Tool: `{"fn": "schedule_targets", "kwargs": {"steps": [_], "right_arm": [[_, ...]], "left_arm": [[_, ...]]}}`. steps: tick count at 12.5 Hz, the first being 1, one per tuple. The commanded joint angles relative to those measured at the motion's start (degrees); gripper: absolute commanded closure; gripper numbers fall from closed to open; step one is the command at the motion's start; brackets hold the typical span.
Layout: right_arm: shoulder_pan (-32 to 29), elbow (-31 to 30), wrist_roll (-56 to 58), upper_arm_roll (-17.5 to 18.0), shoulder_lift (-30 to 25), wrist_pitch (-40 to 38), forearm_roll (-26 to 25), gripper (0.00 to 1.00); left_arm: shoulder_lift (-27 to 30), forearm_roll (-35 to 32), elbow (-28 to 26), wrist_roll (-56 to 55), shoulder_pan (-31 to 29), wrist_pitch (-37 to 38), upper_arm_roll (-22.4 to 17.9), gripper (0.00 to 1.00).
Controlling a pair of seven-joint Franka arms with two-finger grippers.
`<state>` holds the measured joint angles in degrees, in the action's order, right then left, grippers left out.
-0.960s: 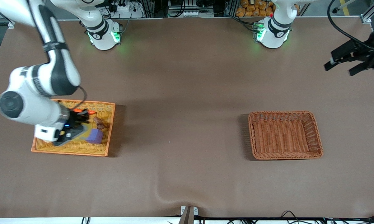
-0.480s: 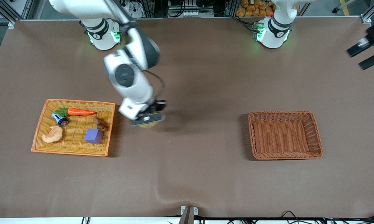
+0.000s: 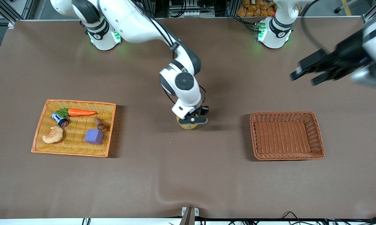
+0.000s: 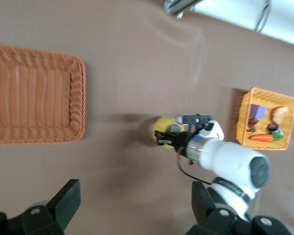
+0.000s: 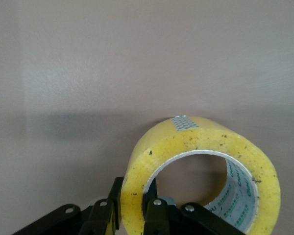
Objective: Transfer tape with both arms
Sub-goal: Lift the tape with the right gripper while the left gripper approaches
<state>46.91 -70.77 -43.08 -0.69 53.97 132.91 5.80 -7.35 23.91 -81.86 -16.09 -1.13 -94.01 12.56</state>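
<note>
The tape (image 3: 188, 126), a yellowish ring with a pale core, is in my right gripper (image 3: 194, 120), low over the middle of the table between the tray and the basket. In the right wrist view the fingers (image 5: 154, 210) clamp the ring's wall, one inside and one outside the tape (image 5: 201, 147). My left gripper (image 3: 302, 79) is open and empty, up in the air over the table at the left arm's end, above the basket. The left wrist view shows its spread fingers (image 4: 66, 200), with the tape (image 4: 161, 131) and the right gripper (image 4: 179, 139) below.
A flat orange tray (image 3: 78, 101) at the right arm's end holds a carrot (image 3: 81, 112), a tan croissant piece (image 3: 53, 135), a purple block (image 3: 94, 136) and a small can (image 3: 60, 119). An empty brown wicker basket (image 3: 286, 114) stands toward the left arm's end.
My right gripper has lifted the tape out of the tray and carried it to the middle of the table. My left gripper has swung in from the table's edge toward the middle.
</note>
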Motion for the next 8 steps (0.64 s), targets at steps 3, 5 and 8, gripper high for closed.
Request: {"fn": "schedule_targets", "kwargs": {"steps": [3, 5, 8], "right_arm": [[0.81, 6.0, -1.57, -0.45, 4.74, 0.26, 0.1, 0.23], [-0.06, 5.47, -1.13, -0.63, 2.47, -0.36, 0.18, 0.0], [-4.62, 5.21, 5.69, -0.54, -2.71, -10.42, 0.53, 0.0]], "left_arm": [[-9.68, -1.5, 1.7, -7.47, 2.62, -6.77, 0.18, 0.0], [-13.37, -1.67, 1.61, -13.23, 4.81, -11.61, 0.1, 0.0], [-19.17, -7.98, 1.61, -19.14, 9.65, -16.28, -0.17, 0.0]]}}
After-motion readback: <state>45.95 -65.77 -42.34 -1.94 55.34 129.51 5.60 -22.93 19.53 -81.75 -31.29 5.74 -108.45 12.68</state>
